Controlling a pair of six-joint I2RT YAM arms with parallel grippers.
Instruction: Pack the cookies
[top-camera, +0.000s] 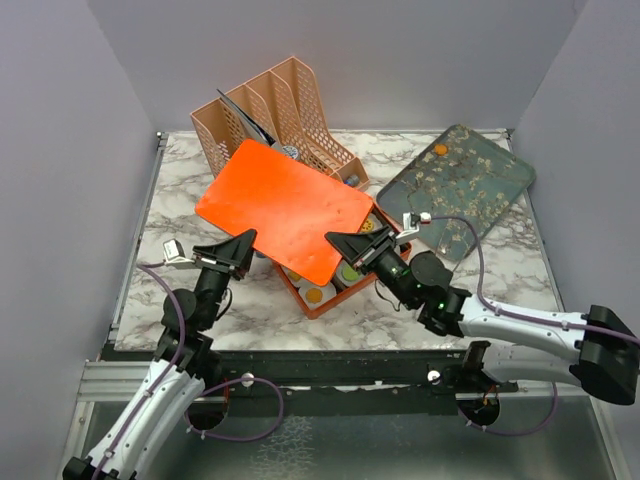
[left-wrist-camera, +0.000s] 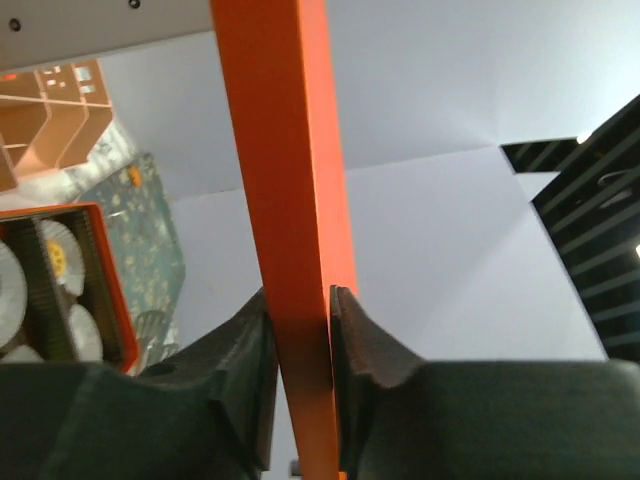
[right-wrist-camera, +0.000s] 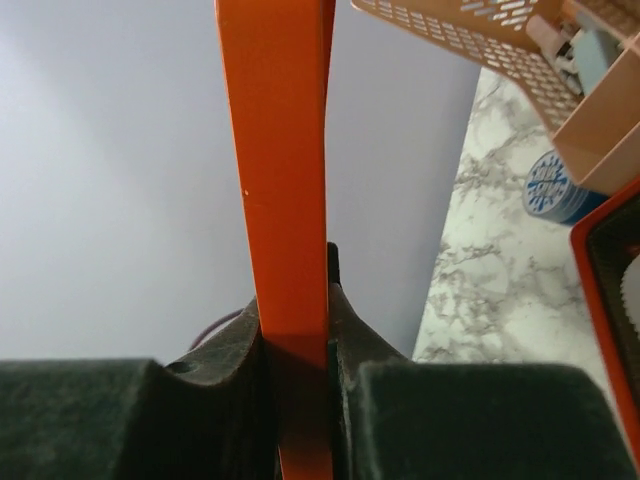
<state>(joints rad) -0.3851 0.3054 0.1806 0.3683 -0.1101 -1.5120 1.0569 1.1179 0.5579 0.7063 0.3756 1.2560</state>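
An orange lid (top-camera: 285, 208) hangs tilted over an orange box (top-camera: 330, 301) in the middle of the table. My left gripper (top-camera: 243, 243) is at its front edge, and the lid (left-wrist-camera: 285, 200) runs up between the jaws of that gripper (left-wrist-camera: 300, 310). My right gripper (top-camera: 340, 240) is shut on its right edge, pinching the lid (right-wrist-camera: 280, 150) at the right gripper (right-wrist-camera: 295, 300). Cookies show in the uncovered part of the box: an orange one (top-camera: 314, 295) and a green one (top-camera: 350, 272). Another orange cookie (top-camera: 440, 149) lies on the floral tray (top-camera: 470, 190). The lid hides most of the box.
A peach file rack (top-camera: 275, 115) stands at the back, just behind the lid. A blue-and-white tin (right-wrist-camera: 552, 187) sits on the marble beside the rack. White paper cups (left-wrist-camera: 15, 285) line the box. Grey walls close in the table on three sides.
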